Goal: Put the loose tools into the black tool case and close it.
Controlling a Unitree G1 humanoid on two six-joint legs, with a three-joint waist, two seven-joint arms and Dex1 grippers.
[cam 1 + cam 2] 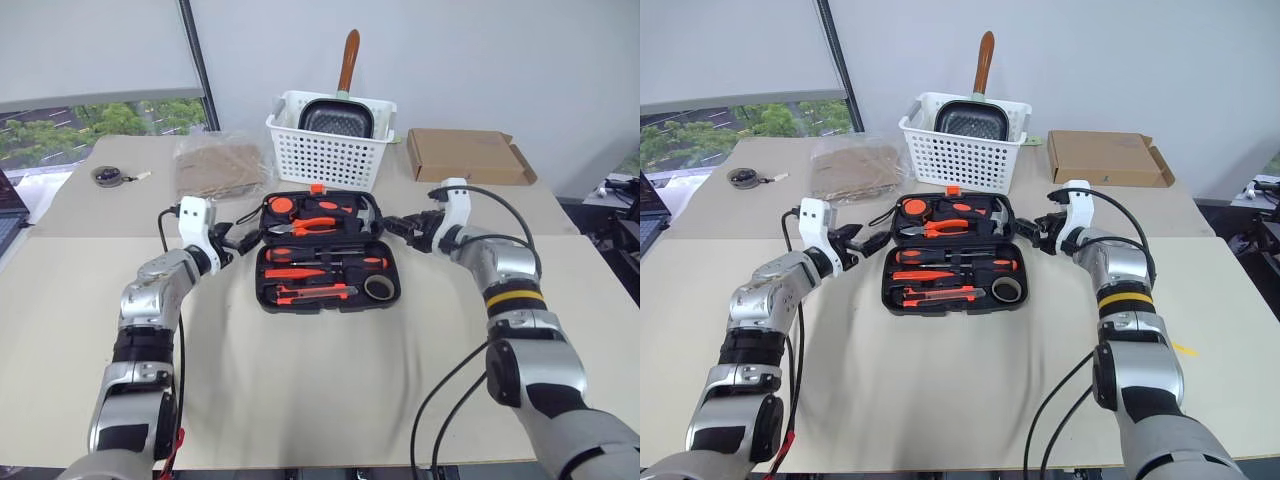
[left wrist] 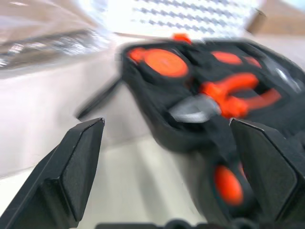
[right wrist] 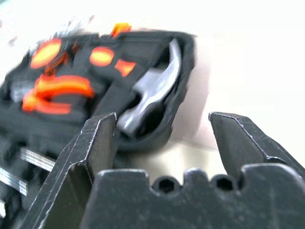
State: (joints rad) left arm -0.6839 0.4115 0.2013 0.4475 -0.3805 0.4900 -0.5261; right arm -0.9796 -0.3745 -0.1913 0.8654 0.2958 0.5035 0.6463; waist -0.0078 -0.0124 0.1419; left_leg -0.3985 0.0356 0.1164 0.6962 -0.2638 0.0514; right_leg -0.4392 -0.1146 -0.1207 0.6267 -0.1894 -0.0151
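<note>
Black tool case point(image 1: 322, 250) is lying open on the beige table point(image 1: 300, 380) in front of me, just this side of the white basket point(image 1: 328, 140). Its screwdrivers point(image 1: 310, 272), utility knife point(image 1: 312, 293) and grey tape roll point(image 1: 380, 287) are sitting in the near half, pliers point(image 1: 310, 225) and hammer point(image 3: 152, 90) in the far half. I am holding my left gripper point(image 1: 245, 238) wide open and empty beside the case's left edge. My right gripper point(image 1: 395, 228) is standing open and empty at its right edge.
</note>
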